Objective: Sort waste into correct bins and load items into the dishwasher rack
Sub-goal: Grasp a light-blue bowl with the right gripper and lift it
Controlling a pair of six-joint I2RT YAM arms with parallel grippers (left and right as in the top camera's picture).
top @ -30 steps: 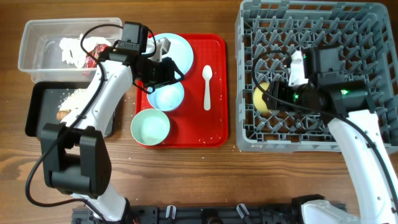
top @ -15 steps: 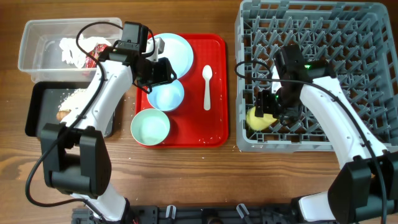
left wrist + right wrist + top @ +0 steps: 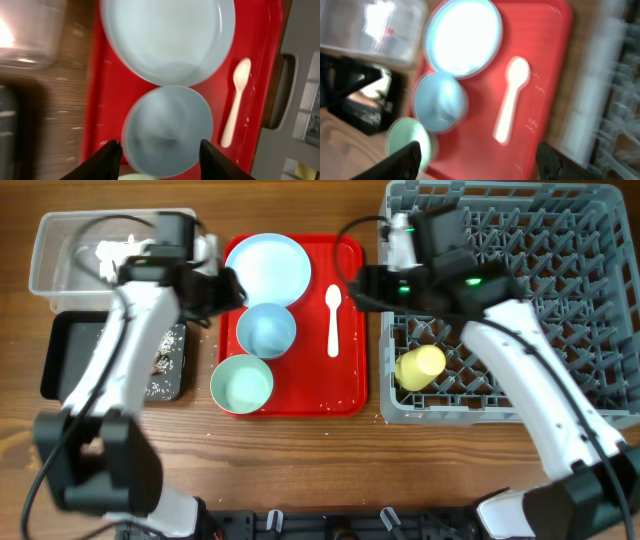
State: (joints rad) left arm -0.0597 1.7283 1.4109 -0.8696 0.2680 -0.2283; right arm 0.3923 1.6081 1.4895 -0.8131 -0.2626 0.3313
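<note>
On the red tray point(image 3: 350, 380) lie a pale blue plate point(image 3: 267, 266), a blue bowl point(image 3: 268, 330), a green bowl point(image 3: 241, 383) and a white spoon point(image 3: 333, 318). A yellow cup point(image 3: 420, 366) lies in the grey dishwasher rack point(image 3: 600, 395). My left gripper point(image 3: 228, 288) is open and empty at the tray's left edge; in its wrist view the fingers point(image 3: 160, 160) frame the blue bowl point(image 3: 167, 130) below the plate point(image 3: 167, 35). My right gripper point(image 3: 358, 288) is open and empty over the tray's right edge point(image 3: 485, 160), near the spoon point(image 3: 511, 105).
A clear bin point(image 3: 60, 255) with paper and wrapper waste stands at the far left. A black tray point(image 3: 60, 355) with crumbs and food scraps lies in front of it. The rack fills the right side of the wooden table.
The right gripper let go of the yellow cup in the rack and swung up and left to the tray's edge. The left arm pulled left, off the plate and bowl.
</note>
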